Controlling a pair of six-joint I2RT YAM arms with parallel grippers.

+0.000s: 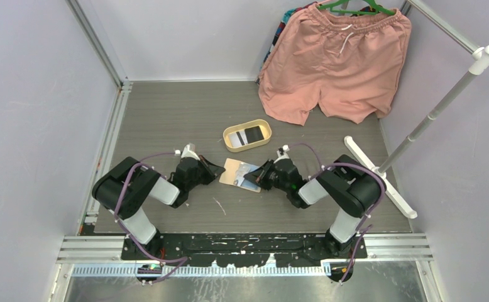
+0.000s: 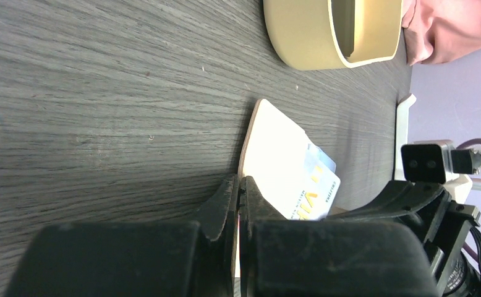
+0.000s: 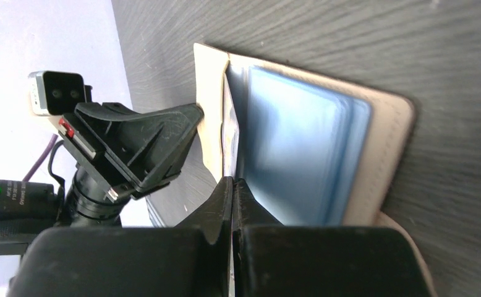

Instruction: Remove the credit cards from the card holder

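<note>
Top external — left gripper [image 1: 217, 168] pinches card holder [image 1: 236, 170], right gripper [image 1: 264, 176] closed opposite.

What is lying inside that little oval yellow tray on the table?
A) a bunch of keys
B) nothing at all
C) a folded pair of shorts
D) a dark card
D: the top view shows a dark card with a white part lying flat inside the oval tray.

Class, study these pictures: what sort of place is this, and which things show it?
Probably a lab robot test cell: aluminium frame rails around pale walls, a left arm and right arm bolted at the table edge, and pink shorts hung as a prop.
</note>
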